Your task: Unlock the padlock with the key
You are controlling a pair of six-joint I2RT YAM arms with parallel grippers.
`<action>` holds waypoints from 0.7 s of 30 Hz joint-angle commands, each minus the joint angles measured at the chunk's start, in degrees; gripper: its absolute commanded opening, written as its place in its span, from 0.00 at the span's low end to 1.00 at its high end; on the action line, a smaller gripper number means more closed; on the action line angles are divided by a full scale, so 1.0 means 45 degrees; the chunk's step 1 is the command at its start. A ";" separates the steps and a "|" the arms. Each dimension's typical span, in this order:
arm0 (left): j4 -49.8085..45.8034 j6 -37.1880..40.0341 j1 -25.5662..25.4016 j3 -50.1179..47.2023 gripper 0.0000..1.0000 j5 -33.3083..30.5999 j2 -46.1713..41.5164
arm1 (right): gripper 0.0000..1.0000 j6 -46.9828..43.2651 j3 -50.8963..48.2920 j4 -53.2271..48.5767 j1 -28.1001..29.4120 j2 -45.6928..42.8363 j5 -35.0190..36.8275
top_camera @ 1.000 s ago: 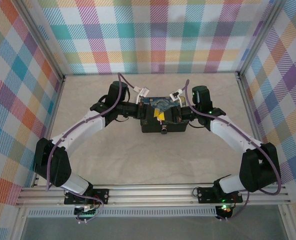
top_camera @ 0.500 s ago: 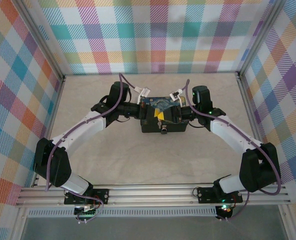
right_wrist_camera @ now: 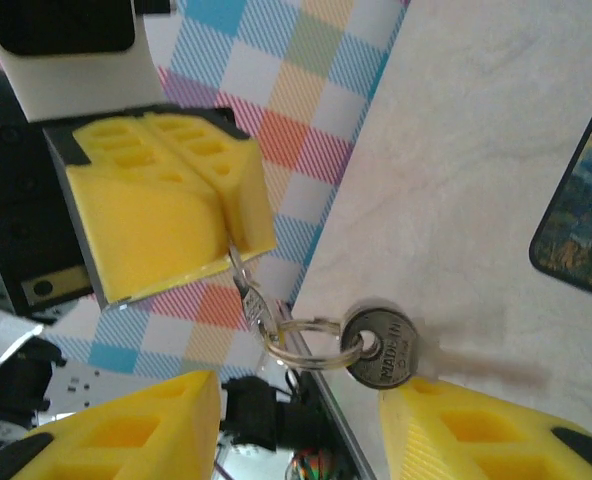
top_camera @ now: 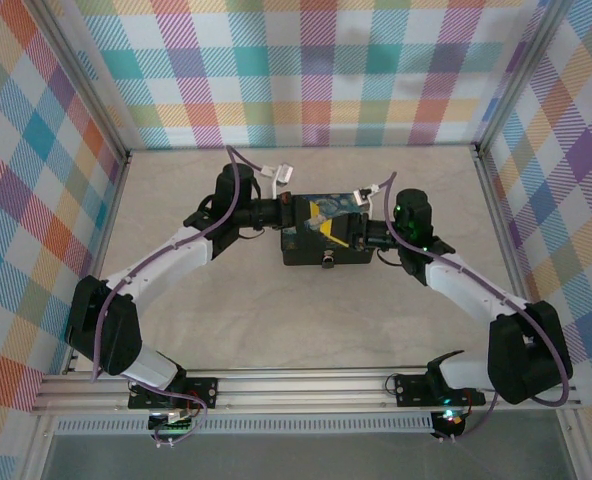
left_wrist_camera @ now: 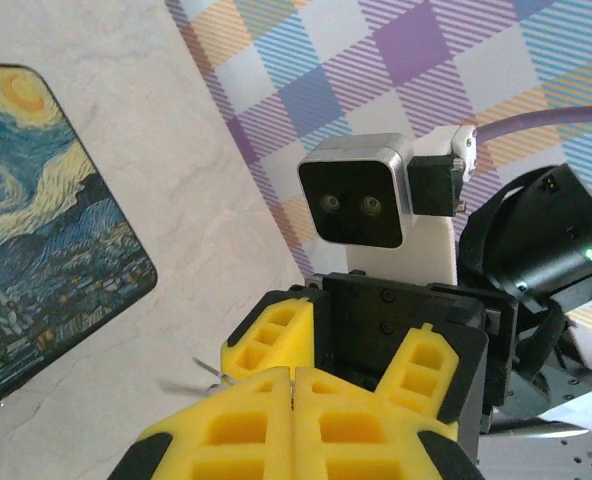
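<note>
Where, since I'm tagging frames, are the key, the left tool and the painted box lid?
key (right_wrist_camera: pixel 381 348): right wrist view, on the round head hanging from the ring.
left tool (right_wrist_camera: pixel 219 205): right wrist view, on the seam between its shut yellow tips.
painted box lid (left_wrist_camera: pixel 46 220): left wrist view, on the blue swirls.

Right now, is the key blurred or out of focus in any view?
Right wrist: the key is sharp, its stamping visible, with a faint smear to its right; the right gripper fingers are soft. Left wrist: a blurred grey sliver by the left gripper. Top external: even light, no glare, key too small to resolve.
</note>
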 commanded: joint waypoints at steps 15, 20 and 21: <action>0.0768 -0.0303 -0.0058 -0.0070 0.00 0.0199 -0.0287 | 0.47 0.1484 -0.0584 0.1447 -0.0138 -0.0874 0.2102; 0.1035 -0.0497 -0.0057 -0.0147 0.00 0.0143 -0.0199 | 0.40 0.2405 -0.0770 0.2925 -0.0062 -0.0341 0.1756; 0.1123 -0.0571 -0.0058 -0.0187 0.00 0.0117 -0.0190 | 0.39 0.2537 -0.0824 0.3146 -0.0026 -0.0256 0.1735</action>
